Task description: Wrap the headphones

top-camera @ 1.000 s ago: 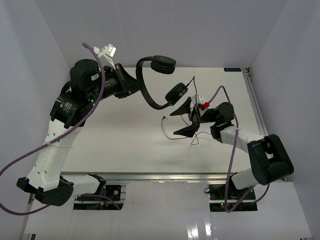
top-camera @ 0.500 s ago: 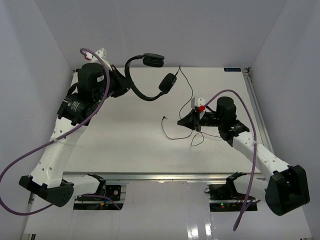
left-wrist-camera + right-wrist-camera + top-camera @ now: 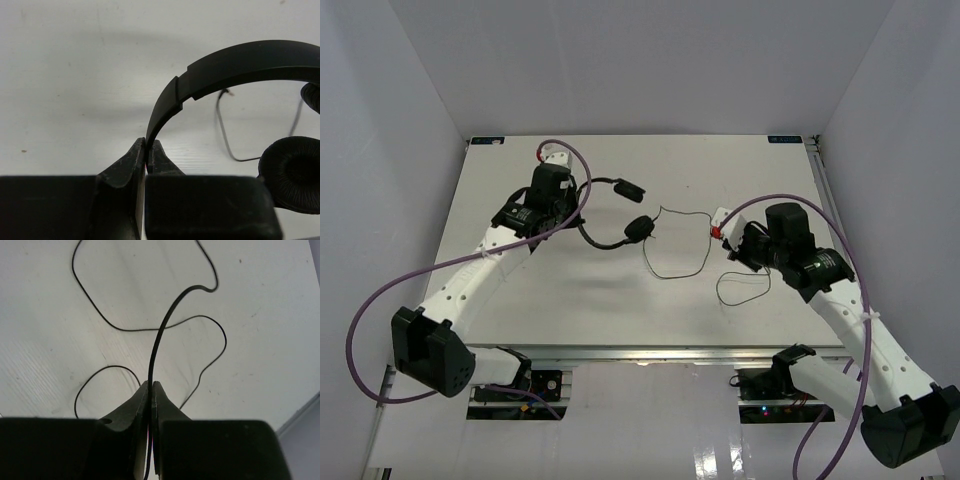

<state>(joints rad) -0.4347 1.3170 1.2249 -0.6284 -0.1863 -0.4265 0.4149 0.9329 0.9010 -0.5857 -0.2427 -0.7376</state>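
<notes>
The black headphones (image 3: 603, 239) hang over the table's left-middle, and my left gripper (image 3: 578, 208) is shut on their thin headband (image 3: 235, 65). In the left wrist view the band rises from between the closed jaws (image 3: 148, 150), with one padded earcup (image 3: 290, 172) at the right. The thin black cord (image 3: 672, 274) runs from the earcups across the table in loose loops. My right gripper (image 3: 728, 236) is shut on the cord. The right wrist view shows the cord (image 3: 165, 325) pinched between the closed tips (image 3: 151, 386). I cannot make out the plug.
Thick purple robot cables (image 3: 380, 310) arc beside both arms. The white table (image 3: 520, 300) ends at a metal rail on the right (image 3: 825, 200). White walls close in the back and sides.
My right gripper went from open to shut on the cord and drew back to the right. My left arm swung the headphones down from the back toward the table's left-middle.
</notes>
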